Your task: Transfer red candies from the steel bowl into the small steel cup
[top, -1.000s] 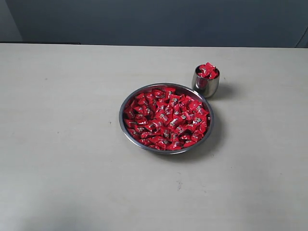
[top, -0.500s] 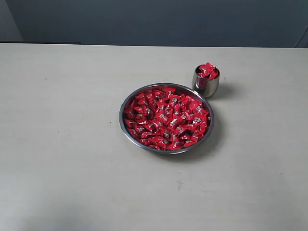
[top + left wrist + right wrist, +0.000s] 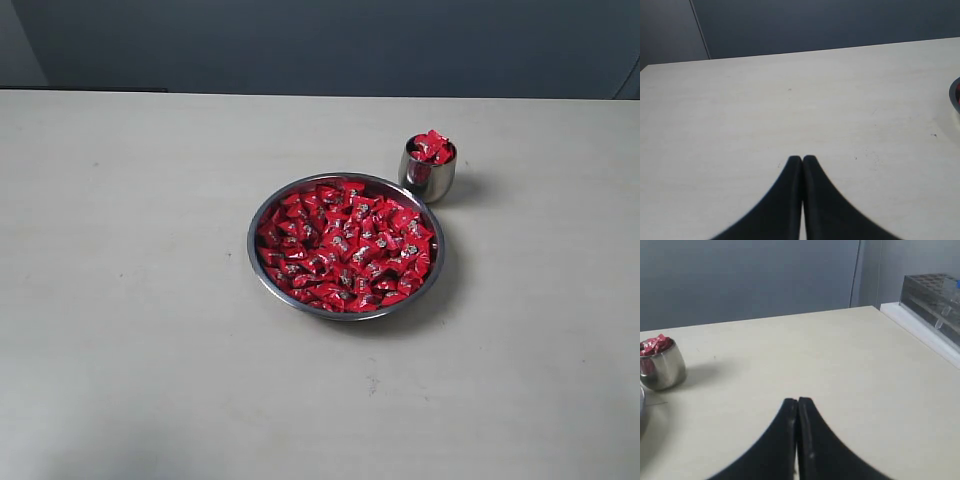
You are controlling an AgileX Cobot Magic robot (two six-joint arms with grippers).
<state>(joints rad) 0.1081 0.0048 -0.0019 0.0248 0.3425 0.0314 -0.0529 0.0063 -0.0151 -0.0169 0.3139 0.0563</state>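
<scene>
On the surface (image 3: 120,300), seen from outside, the steel bowl (image 3: 254,245) lies full of red candies (image 3: 345,245); the small steel cup (image 3: 428,178), just beside its rim, is heaped. Neither claw shows. Left wrist: left claw (image 3: 802,161) clenched, empty, bowl well off. Right wrist: right claw (image 3: 798,402) clenched, empty, cup well ahead. Likely finished, or nearly.

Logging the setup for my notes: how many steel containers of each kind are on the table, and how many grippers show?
steel bowl: 1
small steel cup: 1
grippers: 2, the left gripper and the right gripper
Total: 4
The red candies in both containers are too many to count.
</scene>
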